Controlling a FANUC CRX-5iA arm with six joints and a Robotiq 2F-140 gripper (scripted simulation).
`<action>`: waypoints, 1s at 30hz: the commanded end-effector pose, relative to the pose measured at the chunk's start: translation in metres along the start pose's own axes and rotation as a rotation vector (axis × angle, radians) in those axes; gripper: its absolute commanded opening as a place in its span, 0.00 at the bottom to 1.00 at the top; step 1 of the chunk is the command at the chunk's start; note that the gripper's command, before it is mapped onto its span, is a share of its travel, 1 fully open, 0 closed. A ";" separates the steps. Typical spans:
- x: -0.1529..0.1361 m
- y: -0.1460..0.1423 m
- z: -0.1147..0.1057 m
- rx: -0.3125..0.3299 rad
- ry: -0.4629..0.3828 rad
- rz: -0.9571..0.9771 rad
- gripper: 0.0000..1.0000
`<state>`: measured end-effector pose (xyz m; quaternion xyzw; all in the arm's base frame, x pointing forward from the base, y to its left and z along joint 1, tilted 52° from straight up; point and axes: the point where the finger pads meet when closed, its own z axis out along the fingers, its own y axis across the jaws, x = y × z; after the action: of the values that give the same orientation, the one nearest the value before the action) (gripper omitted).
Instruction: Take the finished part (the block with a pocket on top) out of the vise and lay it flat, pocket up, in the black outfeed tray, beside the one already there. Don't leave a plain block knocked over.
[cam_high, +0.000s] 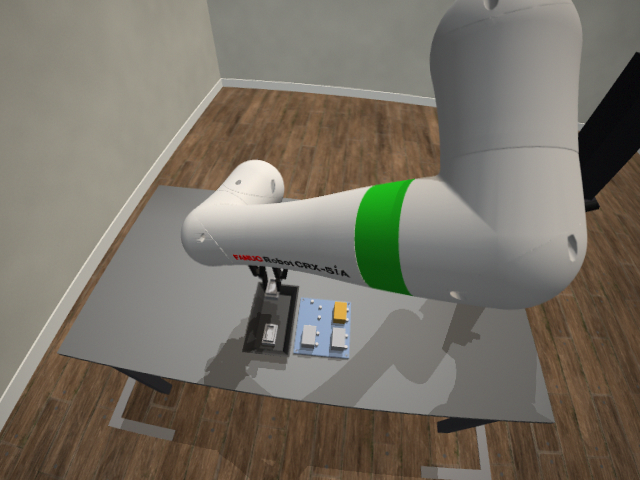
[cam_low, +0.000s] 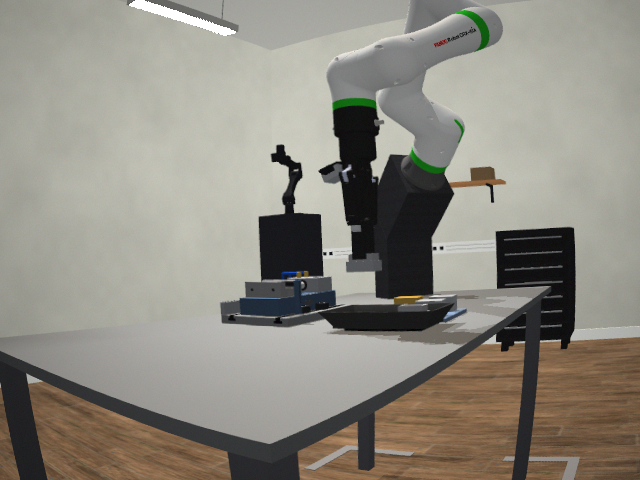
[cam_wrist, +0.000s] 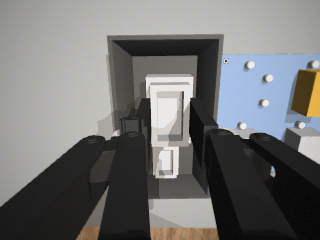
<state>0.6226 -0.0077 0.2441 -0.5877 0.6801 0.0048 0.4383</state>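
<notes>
Vise (cam_low: 287, 295) first, at the left in the exterior view: a blue-bodied unit with grey jaws on a grey base plate, standing toward the bench's far edge, and nothing shows between its jaws from this angle. Just to its right sits the black outfeed tray (cam_low: 361, 316), shallow with sloped walls, in the middle stretch of the grey bench (cam_low: 206, 372). In the top view the tray (cam_high: 254, 315) runs lengthwise toward the near edge, and one pocketed block (cam_high: 269, 333) lies flat in its near half, pocket up. Above the tray's far half hangs the gripper (cam_low: 364, 260), its black fingers clamped on the finished part (cam_wrist: 169, 112), a pale block with its rectangular pocket facing up. The exterior view shows that part (cam_low: 363, 265) well above the tray rim, touching nothing below. In the wrist view the resting block (cam_wrist: 166, 163) appears directly under the held one. Right of the tray, touching or nearly so, lies a light blue fixture plate (cam_high: 306, 308) with white pegs, carrying two plain grey blocks (cam_high: 310, 334) and one orange block (cam_high: 340, 312), all upright
</notes>
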 end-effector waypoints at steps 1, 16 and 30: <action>0.000 -0.001 0.003 0.001 0.001 -0.001 0.10; 0.000 -0.001 0.026 0.001 0.001 -0.001 0.10; 0.000 -0.001 0.051 0.001 0.001 -0.001 0.10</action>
<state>0.6513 0.0175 0.2146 -0.5878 0.6800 0.0047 0.4382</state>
